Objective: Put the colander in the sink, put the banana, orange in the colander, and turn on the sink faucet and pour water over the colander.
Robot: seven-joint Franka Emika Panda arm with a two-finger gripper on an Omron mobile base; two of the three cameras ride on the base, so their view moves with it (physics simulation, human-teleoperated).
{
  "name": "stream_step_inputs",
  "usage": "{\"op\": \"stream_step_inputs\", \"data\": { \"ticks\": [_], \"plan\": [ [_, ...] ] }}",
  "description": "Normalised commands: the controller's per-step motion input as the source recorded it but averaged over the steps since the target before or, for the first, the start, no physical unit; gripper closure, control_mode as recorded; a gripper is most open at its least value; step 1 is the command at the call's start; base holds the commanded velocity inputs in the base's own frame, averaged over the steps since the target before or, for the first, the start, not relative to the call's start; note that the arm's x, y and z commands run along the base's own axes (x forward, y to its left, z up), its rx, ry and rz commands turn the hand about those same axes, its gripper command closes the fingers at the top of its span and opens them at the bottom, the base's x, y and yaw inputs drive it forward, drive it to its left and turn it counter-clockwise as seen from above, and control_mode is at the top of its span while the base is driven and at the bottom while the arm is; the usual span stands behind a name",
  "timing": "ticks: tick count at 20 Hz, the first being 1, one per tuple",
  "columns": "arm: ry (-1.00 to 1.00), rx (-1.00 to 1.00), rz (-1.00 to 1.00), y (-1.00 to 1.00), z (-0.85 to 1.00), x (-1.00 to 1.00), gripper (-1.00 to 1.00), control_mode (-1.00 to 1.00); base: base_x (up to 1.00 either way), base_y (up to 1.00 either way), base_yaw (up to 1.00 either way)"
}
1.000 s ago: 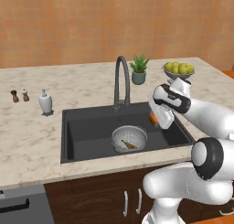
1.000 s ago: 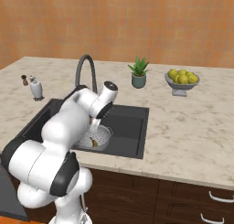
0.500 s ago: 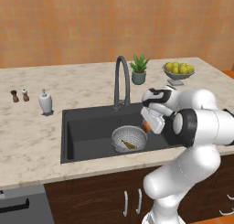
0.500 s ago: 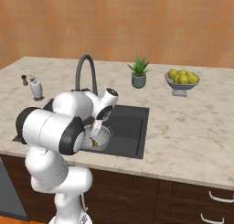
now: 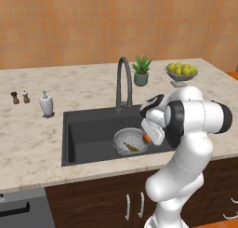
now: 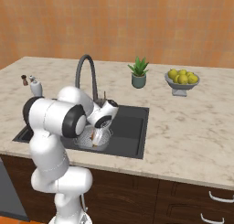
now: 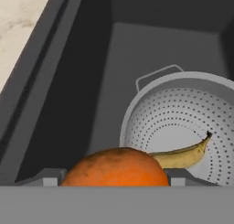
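Inside the sink (image 5: 88, 129), the colander (image 7: 183, 122) holds the banana (image 7: 183, 155), apparently alone; end effector (image 7: 114, 177) clamps the orange (image 7: 114, 167).

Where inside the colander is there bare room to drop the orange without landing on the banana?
The colander sits in the sink. The banana lies along its near side, just behind the orange in the gripper. The far, handle-side half of the perforated floor is bare; the near half is crowded.
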Motion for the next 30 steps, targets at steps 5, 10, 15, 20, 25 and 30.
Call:
{"op": "stream_step_inputs", "data": {
  "ticks": [5,10,15,20,25,30],
  "plan": [
    [0.0,0.0,0.0,0.2,-0.35,0.14,1.0,-1.0,0.0,0.0,0.0],
    [0.0,0.0,0.0,0.09,-0.24,0.17,1.0,-1.0,0.0,0.0,0.0],
    [-0.01,0.02,0.0,0.0,0.0,0.32,1.0,-1.0,0.0,0.0,0.0],
    [0.0,0.0,0.0,0.0,-0.09,0.31,-1.0,-1.0,0.0,0.0,0.0],
    [-0.02,0.0,0.0,0.0,-0.12,0.09,-1.0,-1.0,0.0,0.0,0.0],
    [-0.14,0.06,0.03,0.0,-0.01,0.0,-1.0,-1.0,0.0,0.0,0.0]
  ]
}}
